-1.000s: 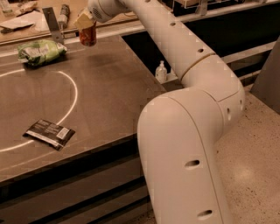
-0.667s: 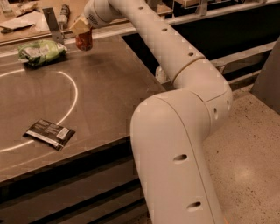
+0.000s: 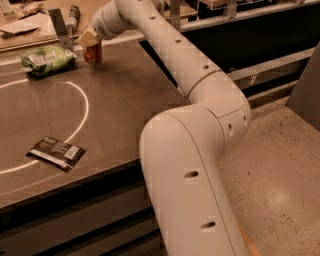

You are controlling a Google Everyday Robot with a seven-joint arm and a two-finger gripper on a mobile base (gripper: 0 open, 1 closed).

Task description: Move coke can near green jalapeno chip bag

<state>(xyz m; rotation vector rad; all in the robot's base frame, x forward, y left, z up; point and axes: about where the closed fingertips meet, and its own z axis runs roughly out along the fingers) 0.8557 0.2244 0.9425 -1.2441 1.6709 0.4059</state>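
The coke can (image 3: 93, 53), red-orange, is at the far side of the dark table, just right of the green jalapeno chip bag (image 3: 47, 59). My gripper (image 3: 89, 40) is at the top of the can, opening to let it go, with the long white arm reaching across from the lower right. The can is upright and at or just above the table surface; I cannot tell if it touches. The puffy light-green bag lies flat at the far left, about a can's width from the can.
A flat black packet with a white label (image 3: 56, 152) lies near the table's front left. A white curved line (image 3: 82, 107) is drawn on the tabletop. A ledge behind holds papers (image 3: 22, 25) and a small bottle (image 3: 73, 14). Speckled floor is on the right.
My gripper has carried the can leftward and slightly down, closer to the green chip bag. The arm has swung left with it.
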